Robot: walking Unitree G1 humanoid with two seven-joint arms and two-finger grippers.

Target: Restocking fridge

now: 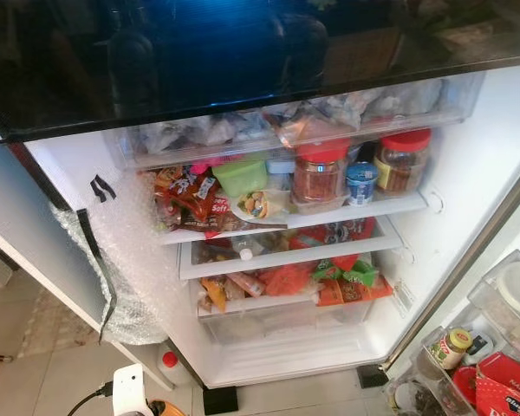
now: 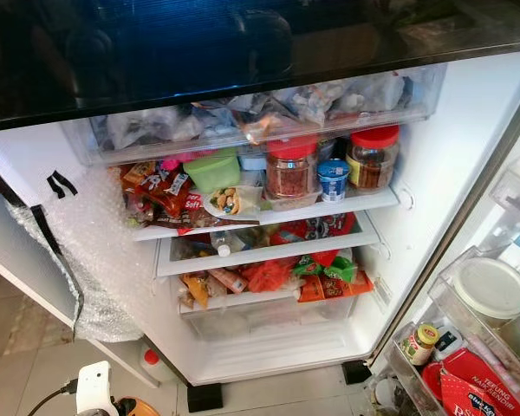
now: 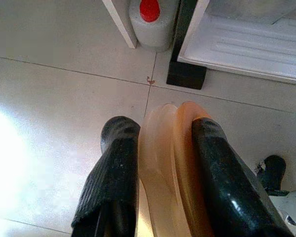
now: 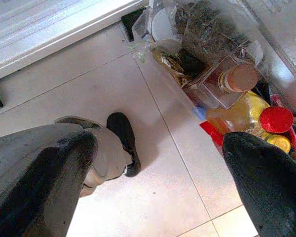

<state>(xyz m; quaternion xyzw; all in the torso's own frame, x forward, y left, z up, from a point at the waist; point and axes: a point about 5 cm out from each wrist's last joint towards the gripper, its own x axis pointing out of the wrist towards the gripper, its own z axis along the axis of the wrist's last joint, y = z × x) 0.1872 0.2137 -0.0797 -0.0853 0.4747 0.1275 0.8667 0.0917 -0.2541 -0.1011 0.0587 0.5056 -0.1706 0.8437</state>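
Looking down into an open fridge [image 1: 468, 173], shelves crammed: red-lidded jars [image 1: 319, 173] beside a green tub [image 1: 241, 176] and a snack bag [image 1: 217, 208] reading "Soft". Door rack [image 2: 468, 347] at right holding a red packet [image 2: 477, 394], print reading "TEPUNG". Left hand [image 3: 158, 148] above the floor tiles [image 3: 64, 98], pinching a pale orange plastic piece [image 3: 170, 168] near a red-capped jug [image 3: 150, 19]. Right hand [image 4: 158, 182] spread wide, holding nothing, over tiles beside bottles [image 4: 237, 111].

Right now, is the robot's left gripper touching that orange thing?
Touching. In the left wrist view, the left gripper has its two black fingers pressed against both sides of the pale orange object, above the tiled floor.
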